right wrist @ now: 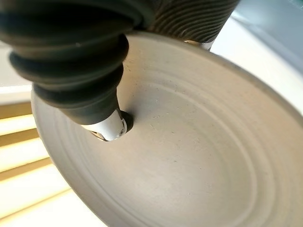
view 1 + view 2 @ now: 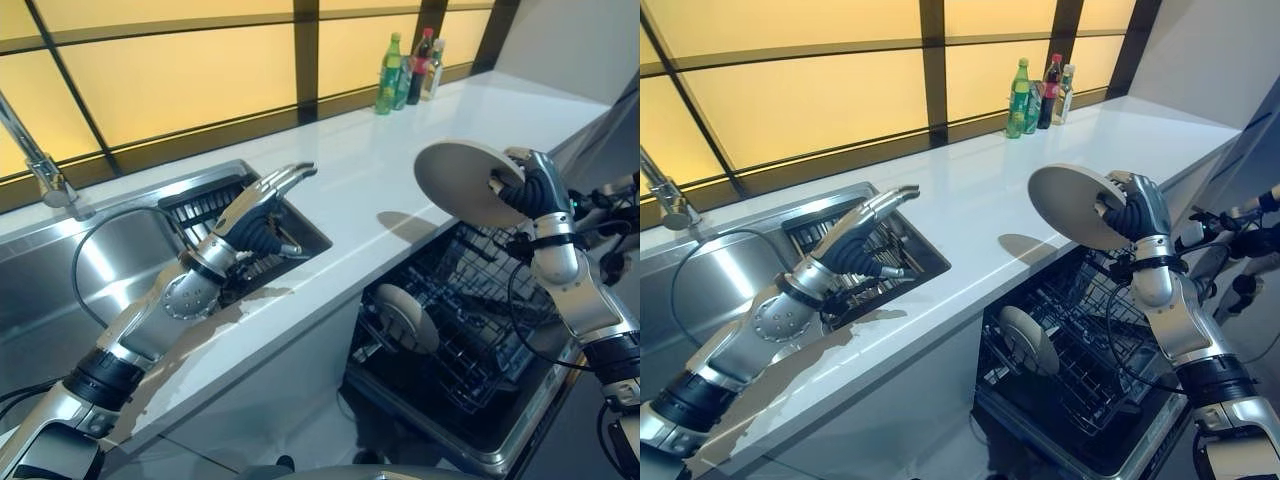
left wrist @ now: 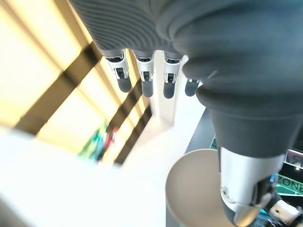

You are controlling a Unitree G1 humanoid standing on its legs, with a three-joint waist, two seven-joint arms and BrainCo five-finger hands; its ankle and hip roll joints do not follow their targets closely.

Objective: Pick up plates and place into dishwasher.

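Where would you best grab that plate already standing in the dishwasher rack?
Probably by its upper rim, coming from above. The racked plate stands on edge in the dishwasher rack, so only its top edge is free. The right hand already pinches another plate by the rim.

white countertop (image 2: 380, 190); steel sink (image 2: 60, 290) with faucet (image 2: 35, 160); amber backlit window panels (image 2: 180, 75), dark frames.

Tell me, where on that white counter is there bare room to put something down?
The counter lies bare between the sink's dish rack and the bottles at the far window. Crowded spots: the rack, under the open left hand, and the dishwasher rack, where a plate stands.
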